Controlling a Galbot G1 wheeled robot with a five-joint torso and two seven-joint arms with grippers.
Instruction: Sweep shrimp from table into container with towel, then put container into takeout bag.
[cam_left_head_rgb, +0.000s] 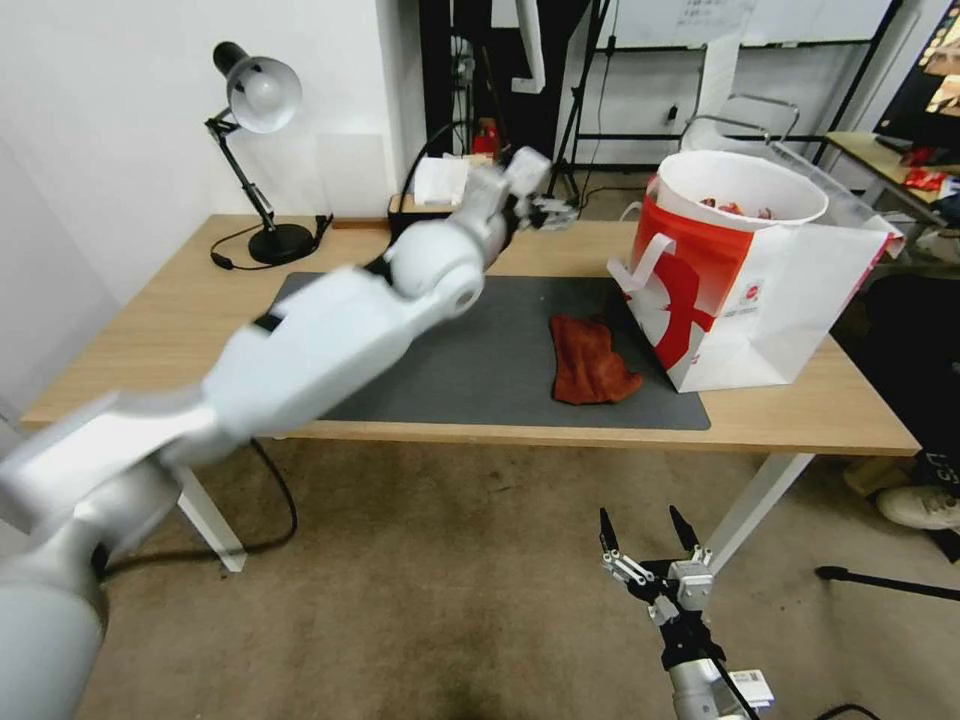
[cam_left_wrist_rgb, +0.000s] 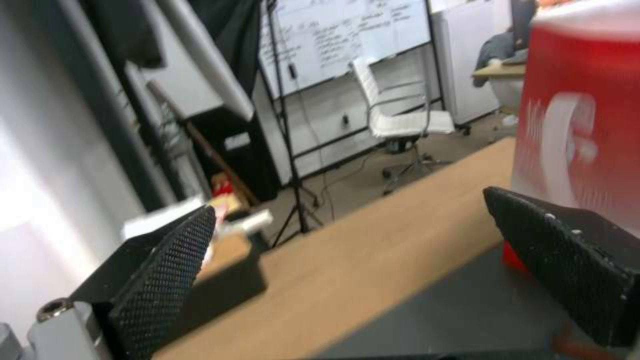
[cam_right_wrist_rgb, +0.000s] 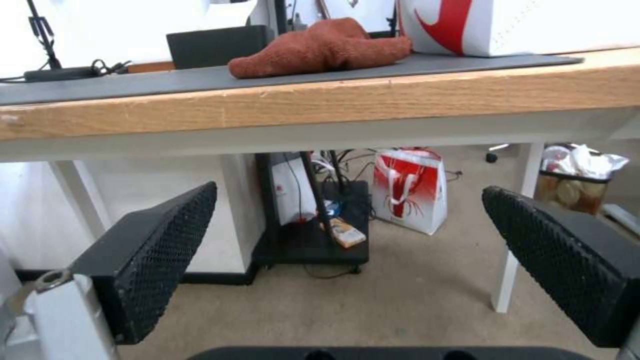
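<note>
Shrimp (cam_left_head_rgb: 735, 208) lie as a small red heap inside the container (cam_left_head_rgb: 742, 190), and the container itself sits in the mouth of the takeout bag (cam_left_head_rgb: 745, 300), with its round white rim standing above the bag's top edge. The bag is upright on the right part of the table (cam_left_head_rgb: 180, 330), partly on the dark grey mat (cam_left_head_rgb: 480, 350) and partly on the bare wood; its long side runs from the near right corner toward the far left, and its red swoosh face looks to the robot's left. The towel (cam_left_head_rgb: 590, 360) rests flat on the mat just beside the bag's left lower edge, rumpled, with its long axis going from the far side of the table toward the near edge; in the right wrist view the towel (cam_right_wrist_rgb: 320, 47) appears as a low lump close to the front edge of the table. The left gripper (cam_left_head_rgb: 548, 208) is stretched out over the far middle of the table, well apart from the towel and to the left of the bag, and its jaws are spread wide with nothing between them. The right gripper (cam_left_head_rgb: 645, 535) hangs low in front of the table, at about the tabletop level, its two fingers pointing forward and also spread apart, holding nothing.
</note>
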